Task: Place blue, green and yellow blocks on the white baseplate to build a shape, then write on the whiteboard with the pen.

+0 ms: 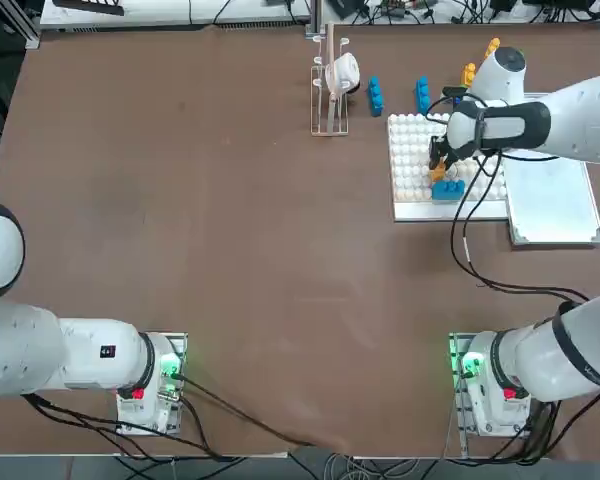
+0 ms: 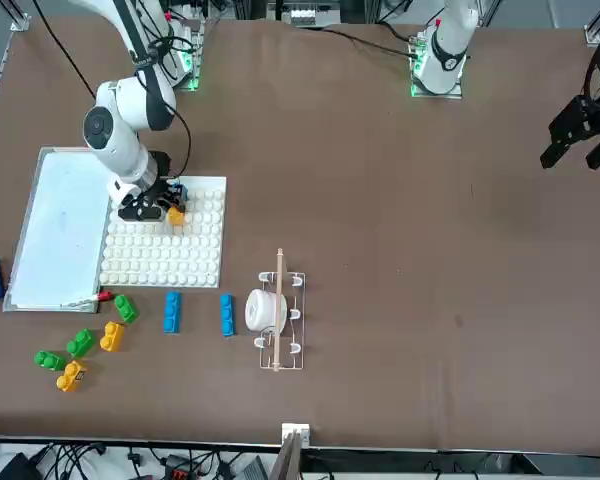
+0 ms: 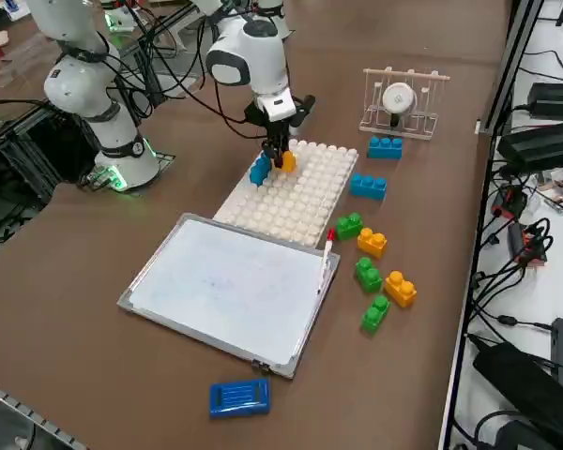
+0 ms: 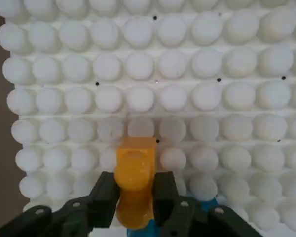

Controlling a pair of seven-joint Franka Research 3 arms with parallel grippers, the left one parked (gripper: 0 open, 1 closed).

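Baseplate (image 3: 305, 197) lies by the whiteboard (image 3: 230, 286) on the brown worktop. At its edge nearest the robot's base, the right gripper (image 4: 134, 200) is clamped on a yellow block (image 4: 134, 185), which sits between its fingers just beside a blue block (image 3: 260, 169). Misaligned studs could leave it tilted, or it may snag that neighbour.

Brown table (image 1: 230, 250), perhaps cluttered surroundings

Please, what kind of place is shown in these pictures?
Probably a robotics lab: two robot arms are bolted to a brown table, loose cables run along its edge, and the right hand holds a yellow block over a white baseplate.
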